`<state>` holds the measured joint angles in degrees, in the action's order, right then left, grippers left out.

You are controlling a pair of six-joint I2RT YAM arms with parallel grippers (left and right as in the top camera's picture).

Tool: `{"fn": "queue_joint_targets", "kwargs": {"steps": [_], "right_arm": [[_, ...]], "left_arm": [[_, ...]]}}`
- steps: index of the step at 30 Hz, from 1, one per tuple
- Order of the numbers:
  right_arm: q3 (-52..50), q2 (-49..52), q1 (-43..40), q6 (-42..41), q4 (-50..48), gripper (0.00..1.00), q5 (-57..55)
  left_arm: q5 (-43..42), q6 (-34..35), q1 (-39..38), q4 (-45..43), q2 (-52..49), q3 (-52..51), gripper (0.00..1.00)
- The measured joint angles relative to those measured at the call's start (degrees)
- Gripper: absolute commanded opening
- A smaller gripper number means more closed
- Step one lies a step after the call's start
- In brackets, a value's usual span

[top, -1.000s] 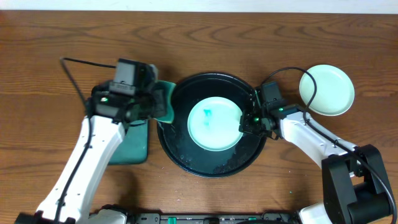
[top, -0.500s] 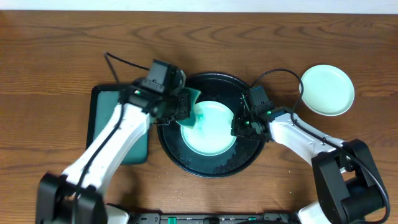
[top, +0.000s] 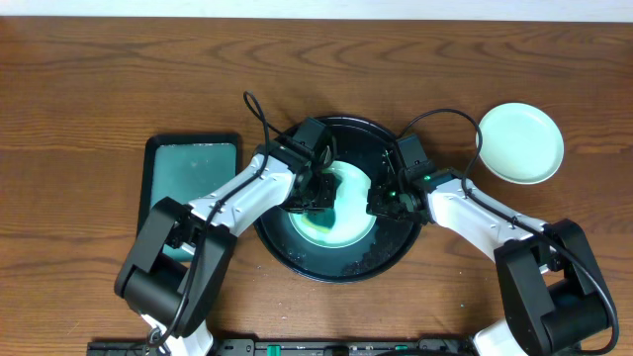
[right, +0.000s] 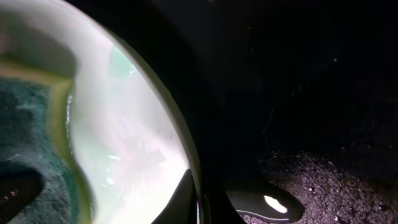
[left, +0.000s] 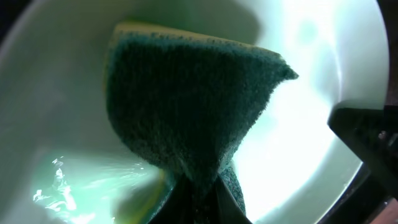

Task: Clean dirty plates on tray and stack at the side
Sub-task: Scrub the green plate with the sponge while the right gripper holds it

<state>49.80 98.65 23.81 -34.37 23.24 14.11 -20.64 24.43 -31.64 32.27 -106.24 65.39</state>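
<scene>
A pale mint plate point(top: 352, 216) lies in the round black tray point(top: 297, 259). My left gripper point(top: 318, 191) is shut on a dark green sponge point(left: 186, 106) with a yellow edge and presses it onto the plate's wet middle point(left: 311, 93). My right gripper point(top: 381, 198) is shut on the plate's right rim point(right: 163, 124), one finger inside and one outside point(right: 202, 199). The sponge also shows in the right wrist view point(right: 25, 130). A second pale plate point(top: 520, 143) sits on the table at the right. A third plate is out of view.
A rectangular black-rimmed green tray point(top: 193, 168) lies left of the black tray. The black tray's floor point(right: 292, 93) is wet, with foam at its near side point(top: 356, 265). Cables loop above both arms. Bare wooden table lies all around.
My left gripper has carried the sponge right, from over the green tray onto the plate, covering the teal smear. My right gripper stayed on the plate's rim.
</scene>
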Motion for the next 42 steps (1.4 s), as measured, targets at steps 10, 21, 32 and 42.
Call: {"fn": "queue_joint_targets", "kwargs": {"steps": [10, 21, 32, 42], "right_arm": [[0.1, 0.1, 0.0, 0.0, 0.0, 0.02, 0.1], [0.4, 0.3, 0.0, -0.8, 0.7, 0.02, 0.6], [0.4, 0.3, 0.0, -1.2, 0.8, 0.02, 1.0], [0.4, 0.3, 0.0, -1.2, 0.7, 0.02, 0.9]], "left_arm": [[-11.2, 3.8, -3.1, -10.7, -2.6, 0.0, 0.07], [-5.2, 5.7, 0.3, -7.2, -2.1, 0.5, 0.07], [5.0, 4.9, 6.0, 2.4, -1.0, 1.8, 0.07], [-0.3, 0.8, 3.8, 4.7, -1.0, 2.4, 0.07]]}}
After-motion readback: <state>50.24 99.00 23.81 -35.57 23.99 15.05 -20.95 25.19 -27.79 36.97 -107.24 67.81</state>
